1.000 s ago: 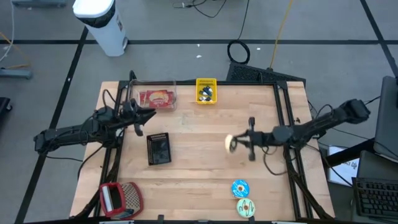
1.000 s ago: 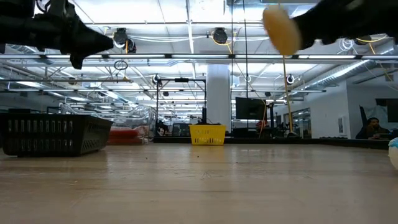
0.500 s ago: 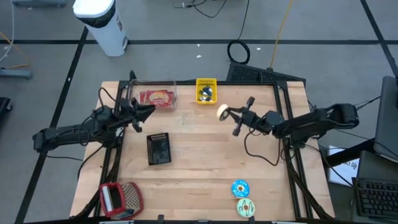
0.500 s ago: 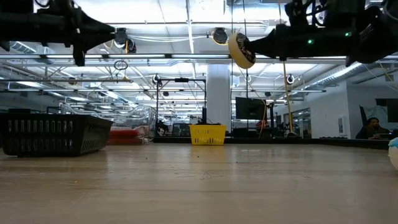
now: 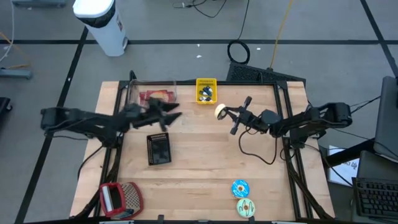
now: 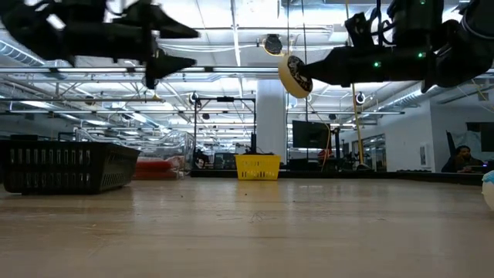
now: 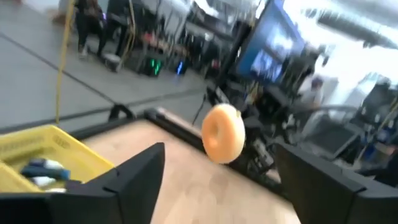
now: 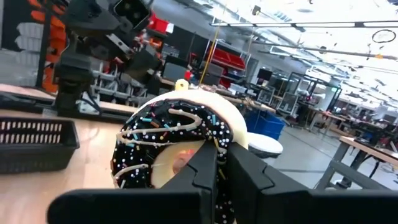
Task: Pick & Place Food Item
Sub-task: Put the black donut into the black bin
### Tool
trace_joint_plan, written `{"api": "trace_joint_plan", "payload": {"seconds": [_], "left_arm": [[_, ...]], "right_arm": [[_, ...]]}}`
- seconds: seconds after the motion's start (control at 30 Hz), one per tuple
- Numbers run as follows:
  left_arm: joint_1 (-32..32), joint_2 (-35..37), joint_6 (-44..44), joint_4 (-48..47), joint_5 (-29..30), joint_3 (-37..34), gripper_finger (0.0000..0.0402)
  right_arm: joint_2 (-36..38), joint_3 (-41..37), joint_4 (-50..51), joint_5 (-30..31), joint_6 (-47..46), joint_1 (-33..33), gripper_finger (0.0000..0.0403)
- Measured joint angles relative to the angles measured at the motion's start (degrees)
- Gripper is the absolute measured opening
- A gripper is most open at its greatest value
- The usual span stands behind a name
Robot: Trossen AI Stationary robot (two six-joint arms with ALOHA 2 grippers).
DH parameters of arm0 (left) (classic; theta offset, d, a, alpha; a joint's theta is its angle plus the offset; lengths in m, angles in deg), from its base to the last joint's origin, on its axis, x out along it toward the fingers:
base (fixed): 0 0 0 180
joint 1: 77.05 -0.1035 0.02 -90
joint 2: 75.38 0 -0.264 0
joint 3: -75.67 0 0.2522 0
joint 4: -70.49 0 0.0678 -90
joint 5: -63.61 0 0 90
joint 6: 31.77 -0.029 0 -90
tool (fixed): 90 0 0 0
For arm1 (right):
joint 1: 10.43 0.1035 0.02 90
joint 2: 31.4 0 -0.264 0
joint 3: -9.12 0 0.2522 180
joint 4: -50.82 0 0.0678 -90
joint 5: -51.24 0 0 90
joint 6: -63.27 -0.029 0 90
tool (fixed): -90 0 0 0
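My right hand [image 5: 227,113] is clamped on the doughnut [image 5: 220,112], fingers pinched through its hole and over its rim, and I hold it in the air well above the worktop [image 5: 199,168], just beside the yellow bin [image 5: 206,91], on the side toward my right arm. In my right wrist view the doughnut [image 8: 177,158] shows dark icing with sprinkles; from my left wrist it shows its plain pale side [image 7: 223,133], hanging free over the wood. My left hand [image 5: 166,116] reaches out over the worktop on the other side of the yellow bin, near the clear tray [image 5: 153,96], its fingers [image 7: 140,171] spread wide and holding nothing, pointed toward the doughnut. I judge the pick done: the doughnut is lifted and carried, touching nothing but my fingers. Handing it over to my left hand comes first, then the placing, and I cannot tell which container it is meant for. The yellow bin already holds small dark and pale things, the clear tray something red, and the black basket [image 5: 158,149] sits nearer the front, well apart from the yellow bin. Two more doughnuts [image 5: 241,197] lie on the worktop at the front edge, far from the bin.
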Motion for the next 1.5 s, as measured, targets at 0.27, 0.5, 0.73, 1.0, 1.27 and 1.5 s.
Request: {"api": "trace_joint_plan", "payload": {"seconds": [0.27,0.5,0.73,1.0,1.27,1.5], "left_arm": [[3.58,-21.98,-5.44,-1.82,-1.66,18.91,0.0324],[4.72,-33.43,-9.70,-12.06,-2.03,33.96,0.0309],[4.76,-39.14,-14.57,-18.75,1.01,42.09,0.0311],[4.63,-39.62,-21.87,-22.25,12.03,42.76,0.0303],[4.74,-39.42,-24.08,-22.24,16.96,42.76,0.0307],[4.65,-39.41,-22.19,-22.35,14.73,42.76,0.0264]], "right_arm": [[-0.53,0.00,0.43,0.14,0.06,0.00,0.0015],[-0.53,0.00,0.90,0.19,0.06,0.00,0.0015],[-0.53,-0.02,1.02,1.11,0.08,-0.03,0.0015],[-0.53,0.00,2.17,-0.58,0.08,0.13,0.0015],[-0.53,0.00,2.11,0.06,0.10,0.02,0.0015],[-0.53,0.00,2.13,0.05,0.10,0.02,0.0015]]}}
